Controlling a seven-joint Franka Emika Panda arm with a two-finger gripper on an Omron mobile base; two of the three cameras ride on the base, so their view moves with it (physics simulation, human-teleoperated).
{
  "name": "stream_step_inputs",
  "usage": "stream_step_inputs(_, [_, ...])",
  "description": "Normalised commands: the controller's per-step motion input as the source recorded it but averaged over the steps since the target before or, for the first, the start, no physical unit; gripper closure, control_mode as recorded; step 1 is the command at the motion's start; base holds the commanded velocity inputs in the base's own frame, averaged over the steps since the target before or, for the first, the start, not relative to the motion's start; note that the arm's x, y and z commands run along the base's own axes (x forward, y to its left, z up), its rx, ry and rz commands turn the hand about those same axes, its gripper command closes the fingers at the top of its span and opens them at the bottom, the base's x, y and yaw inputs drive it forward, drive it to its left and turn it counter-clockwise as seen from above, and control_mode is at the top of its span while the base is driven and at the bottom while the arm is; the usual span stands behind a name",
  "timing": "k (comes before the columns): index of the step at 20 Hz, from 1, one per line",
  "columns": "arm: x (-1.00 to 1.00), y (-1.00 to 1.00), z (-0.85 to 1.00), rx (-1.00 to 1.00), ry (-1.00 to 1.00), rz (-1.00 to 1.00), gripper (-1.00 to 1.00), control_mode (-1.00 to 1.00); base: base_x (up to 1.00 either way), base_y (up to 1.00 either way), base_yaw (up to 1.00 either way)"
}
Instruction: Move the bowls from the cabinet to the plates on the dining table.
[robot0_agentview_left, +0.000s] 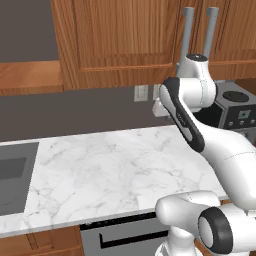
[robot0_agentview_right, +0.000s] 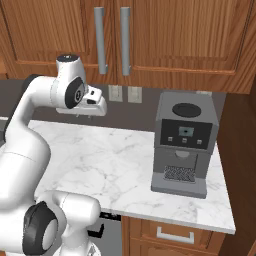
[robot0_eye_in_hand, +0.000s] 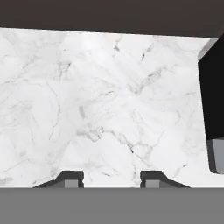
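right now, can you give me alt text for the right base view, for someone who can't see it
A white robot arm holds its hand above a marble counter, below a closed wooden wall cabinet with two grey bar handles. A black and grey coffee machine stands at the counter's right end. The cabinet doors hide any bowls.

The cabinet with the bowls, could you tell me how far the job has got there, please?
Nothing looks done: the cabinet doors are closed, handles untouched. In hand: the hand is empty, fingers apart, over the marble counter beside the coffee machine. Left: opening the doors and moving both bowls to the plates.
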Motion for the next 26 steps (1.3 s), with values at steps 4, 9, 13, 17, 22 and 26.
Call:
stream_step_inputs(4, [0.00, 0.00, 0.09, 0.01, -0.09, 0.00, -1.00, -1.00, 0.00, 0.00, 0.00])
stream_step_inputs(9, [-0.14, -0.03, 0.45, 0.07, -0.26, 0.00, -1.00, -1.00, 0.00, 0.00, 0.00])
stream_step_inputs(13, [-0.10, 0.00, 0.59, 0.05, -0.34, 0.00, -1.00, -1.00, 0.00, 0.00, 0.00])
stream_step_inputs(17, [0.00, 0.00, 0.67, 0.03, -0.32, 0.00, -1.00, -1.00, 0.00, 0.00, 0.00])
stream_step_inputs(22, [0.09, 0.00, 0.57, 0.00, -0.20, 0.00, -1.00, -1.00, 0.00, 0.00, 0.00])
stream_step_inputs(26, [0.22, -0.05, 0.50, 0.00, -0.08, -0.01, -1.00, -1.00, 0.00, 0.00, 0.00])
